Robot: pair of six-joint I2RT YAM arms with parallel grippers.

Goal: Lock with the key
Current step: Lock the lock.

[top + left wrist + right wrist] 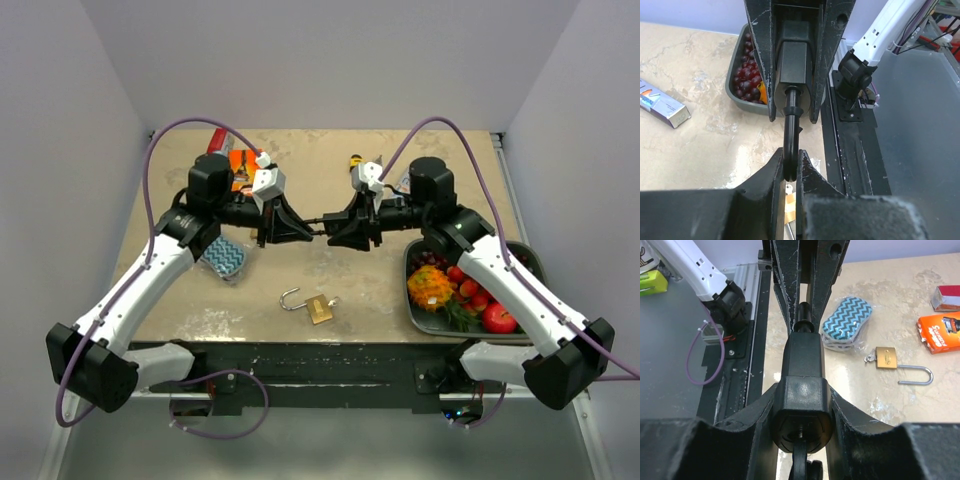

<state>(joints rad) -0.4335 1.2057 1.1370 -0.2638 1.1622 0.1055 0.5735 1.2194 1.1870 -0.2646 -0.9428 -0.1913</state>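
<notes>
A black lock body [350,225] hangs in the air between my two grippers. My right gripper [335,232] is shut on this body [801,365], one finger on each side. A black rod-like part [789,135], apparently the key, sticks out of the body [792,55] toward the left. My left gripper [303,230] is shut on its thin black end [790,167]. A brass padlock [320,308] with its shackle open lies on the table below, near the front edge. It also shows in the right wrist view [886,358], with a small metal piece at its base.
A grey tray [530,255] of fruit stands at the right front, with grapes at its end [747,80]. A blue zigzag sponge [224,258] lies by the left arm. An orange pack [243,165], a red box [218,138] and a yellow-handled tool [355,160] lie at the back.
</notes>
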